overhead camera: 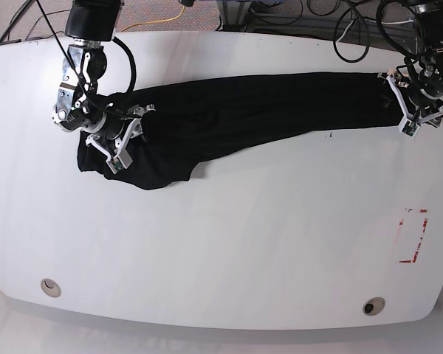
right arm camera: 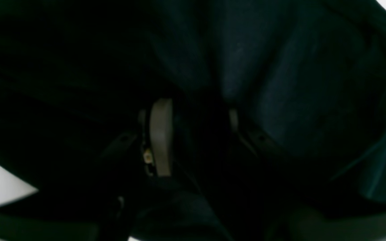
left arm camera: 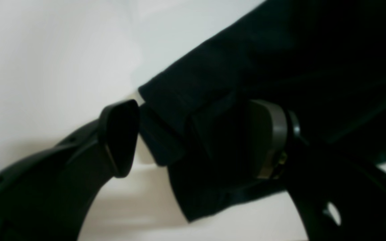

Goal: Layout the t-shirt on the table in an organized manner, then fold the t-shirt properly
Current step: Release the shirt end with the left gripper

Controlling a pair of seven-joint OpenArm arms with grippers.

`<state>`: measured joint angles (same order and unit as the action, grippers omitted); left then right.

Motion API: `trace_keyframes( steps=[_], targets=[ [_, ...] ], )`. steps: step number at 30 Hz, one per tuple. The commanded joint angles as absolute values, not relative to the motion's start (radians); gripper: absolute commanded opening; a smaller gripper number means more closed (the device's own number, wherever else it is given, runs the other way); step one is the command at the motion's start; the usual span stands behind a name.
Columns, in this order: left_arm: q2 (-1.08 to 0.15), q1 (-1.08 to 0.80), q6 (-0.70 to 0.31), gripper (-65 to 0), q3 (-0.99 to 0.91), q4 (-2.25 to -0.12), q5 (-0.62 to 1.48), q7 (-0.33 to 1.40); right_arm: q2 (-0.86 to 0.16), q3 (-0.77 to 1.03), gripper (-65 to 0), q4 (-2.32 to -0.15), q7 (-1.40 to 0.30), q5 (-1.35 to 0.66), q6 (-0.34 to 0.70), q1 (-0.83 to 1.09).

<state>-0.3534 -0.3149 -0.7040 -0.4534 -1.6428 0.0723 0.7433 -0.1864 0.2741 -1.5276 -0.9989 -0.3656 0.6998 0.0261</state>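
Not fully folded yet: I see the plain black fabric t-shirt (overhead camera: 236,118) bunched from nine to three o'clock on the glossy white table (overhead camera: 229,251); left gripper (left arm camera: 193,137) parted around its edge, right gripper (right arm camera: 193,134) clenched on cloth.

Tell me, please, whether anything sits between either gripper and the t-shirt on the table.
Nothing visible does. The left gripper has the t-shirt hem between its fingers, and the right gripper is buried in the bunched end. The table beside the cloth shows a red dashed mark.
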Motion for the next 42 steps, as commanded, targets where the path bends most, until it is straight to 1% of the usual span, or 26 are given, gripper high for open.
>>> trace_keyframes(
  steps=[1, 11, 13, 16, 22, 31, 36, 42],
  targets=[
    [-0.372, -0.312, -0.698, -19.2, -0.475, -1.656, 0.071, 0.739, -0.199, 0.277, -45.7, -1.532, -1.023, -0.344, 0.698, 0.021],
    [-0.367, -0.311, -0.698, -19.3, -0.622, -1.762, 0.073, 0.742, -0.202, 0.278, -45.7, -1.534, -1.023, -0.344, 0.698, 0.021],
    [-0.367, -0.311, -0.698, -20.1, -0.639, -1.779, 0.073, 0.742, -0.208, 0.278, -45.7, -1.535, -1.023, -0.344, 0.698, 0.021],
    [-0.371, -0.309, -0.698, -23.2, -0.676, -1.797, 0.074, 0.742, -0.219, 0.278, -45.7, -1.535, -1.023, -0.351, 0.698, 0.021],
    [-0.372, -0.285, -0.698, -23.9, -0.743, -1.827, 0.094, 0.746, -0.219, 0.278, -45.7, -1.535, -1.023, -0.346, 0.698, 0.019],
    [-0.380, -0.193, -0.698, -24.0, -0.845, -1.847, 0.154, 0.891, -0.220, 0.278, -45.7, -1.535, -1.023, -0.346, 0.698, 0.008],
    [-0.371, -0.166, -0.698, -24.2, -0.828, -1.847, 0.257, 0.981, -0.220, 0.278, -45.7, -1.537, -1.023, -0.349, 0.698, 0.007],
    [-0.288, -0.166, -0.698, -24.3, -0.751, -1.871, 0.317, 1.001, -0.217, 0.277, -45.7, -1.535, -1.023, -0.346, 0.698, 0.005]
  ],
)
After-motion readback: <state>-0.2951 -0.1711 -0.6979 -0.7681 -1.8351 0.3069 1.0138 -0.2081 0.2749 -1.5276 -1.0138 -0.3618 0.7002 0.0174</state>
